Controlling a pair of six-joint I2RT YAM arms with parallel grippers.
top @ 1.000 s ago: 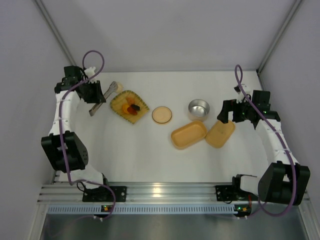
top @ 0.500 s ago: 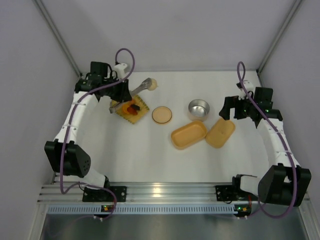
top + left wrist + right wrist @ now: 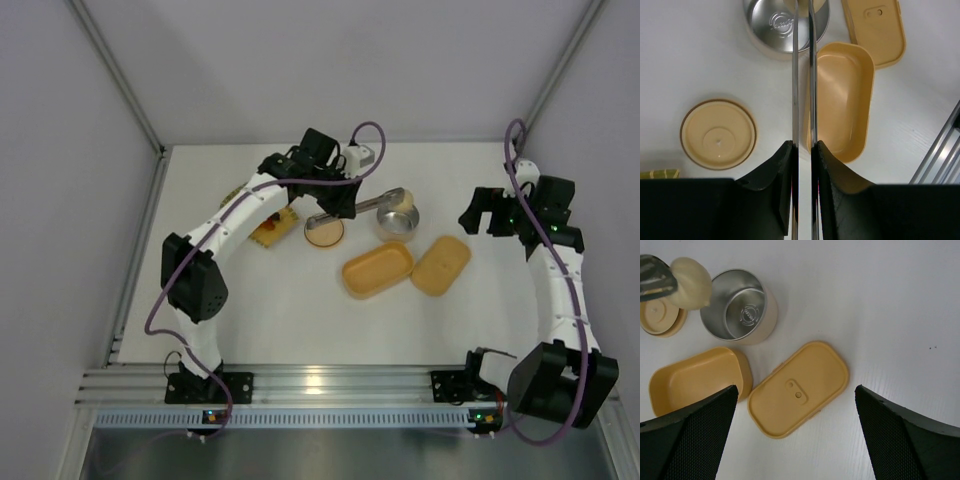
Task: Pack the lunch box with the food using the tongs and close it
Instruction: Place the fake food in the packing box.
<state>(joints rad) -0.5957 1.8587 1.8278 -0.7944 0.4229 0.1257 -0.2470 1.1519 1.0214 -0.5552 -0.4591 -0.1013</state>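
Observation:
My left gripper (image 3: 338, 203) (image 3: 802, 150) is shut on the slim silver tongs (image 3: 372, 205) (image 3: 795, 75). The tongs point right, and their tips (image 3: 655, 277) pinch a pale yellow food piece (image 3: 401, 197) (image 3: 690, 276) over the far rim of the steel bowl. The open tan-orange lunch box (image 3: 378, 269) (image 3: 840, 100) (image 3: 695, 377) lies empty below the tongs. Its flat lid (image 3: 441, 265) (image 3: 875, 30) (image 3: 799, 388) rests beside it on the right. My right gripper (image 3: 480, 215) (image 3: 795, 410) hangs open above the lid, holding nothing.
A round steel bowl (image 3: 397, 220) (image 3: 775, 25) (image 3: 740, 310) stands behind the box. Its round tan lid (image 3: 323, 230) (image 3: 717, 133) (image 3: 657, 317) lies to the left. The woven yellow tray (image 3: 270, 230) (image 3: 660, 173) is mostly hidden under my left arm.
My left arm has swung right from the woven tray to over the round lid and steel bowl, carrying the tongs with the pale piece. The right gripper has drifted slightly right.

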